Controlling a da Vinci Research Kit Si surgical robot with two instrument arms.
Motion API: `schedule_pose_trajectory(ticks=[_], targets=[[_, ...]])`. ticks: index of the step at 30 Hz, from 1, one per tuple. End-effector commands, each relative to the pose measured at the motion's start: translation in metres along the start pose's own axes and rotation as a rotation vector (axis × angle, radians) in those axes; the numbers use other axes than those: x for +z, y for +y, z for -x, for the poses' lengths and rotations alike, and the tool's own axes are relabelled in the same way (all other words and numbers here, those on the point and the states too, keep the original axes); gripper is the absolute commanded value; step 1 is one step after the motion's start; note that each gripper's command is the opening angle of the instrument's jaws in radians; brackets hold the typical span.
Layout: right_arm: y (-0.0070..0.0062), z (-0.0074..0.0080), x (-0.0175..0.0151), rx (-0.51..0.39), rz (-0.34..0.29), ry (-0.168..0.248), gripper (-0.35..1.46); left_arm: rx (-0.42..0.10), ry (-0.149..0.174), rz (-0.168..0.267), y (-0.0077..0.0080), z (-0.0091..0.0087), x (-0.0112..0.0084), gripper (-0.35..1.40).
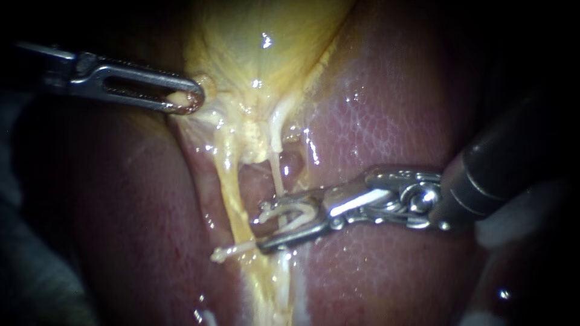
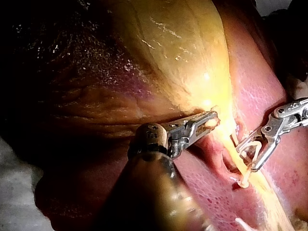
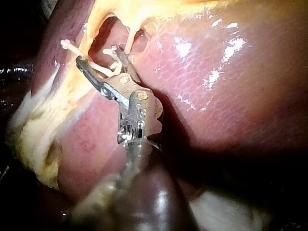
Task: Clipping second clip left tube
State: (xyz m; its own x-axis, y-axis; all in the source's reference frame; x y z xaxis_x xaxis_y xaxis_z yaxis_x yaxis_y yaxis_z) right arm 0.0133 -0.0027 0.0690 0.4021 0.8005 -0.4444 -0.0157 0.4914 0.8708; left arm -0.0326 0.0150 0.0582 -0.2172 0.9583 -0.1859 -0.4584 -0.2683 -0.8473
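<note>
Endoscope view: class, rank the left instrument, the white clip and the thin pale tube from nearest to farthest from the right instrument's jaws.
1. White clip: held between the jaws of the right instrument.
2. Thin pale tube: running down to those jaws from above.
3. Left instrument: far upper left, gripping the gallbladder.

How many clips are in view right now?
2. The applied clip sits on the left tube, sticking out sideways; the loaded clip is in the right instrument, just above it. Others may be hidden.
</note>
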Motion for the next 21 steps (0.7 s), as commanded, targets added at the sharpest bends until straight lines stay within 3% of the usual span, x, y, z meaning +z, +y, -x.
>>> schedule_pose_trajectory(ticks=[1, 9, 21], targets=[[0.0000, -0.0002, 0.0003, 0.004, -0.003, 0.007, 0.50, 0.000, 0.000, 0.000, 0.0000, 0.0000, 0.0000, -0.35], [0.0002, -0.0005, 0.0022, 0.031, -0.022, 0.039, 0.50, 0.000, 0.000, 0.000, 0.0000, 0.0000, 0.0000, -0.35], [-0.0010, -0.0008, 0.0046, 0.076, -0.161, 0.081, 0.50, 0.000, 0.000, 0.000, 0.0000, 0.0000, 0.0000, -0.35]])
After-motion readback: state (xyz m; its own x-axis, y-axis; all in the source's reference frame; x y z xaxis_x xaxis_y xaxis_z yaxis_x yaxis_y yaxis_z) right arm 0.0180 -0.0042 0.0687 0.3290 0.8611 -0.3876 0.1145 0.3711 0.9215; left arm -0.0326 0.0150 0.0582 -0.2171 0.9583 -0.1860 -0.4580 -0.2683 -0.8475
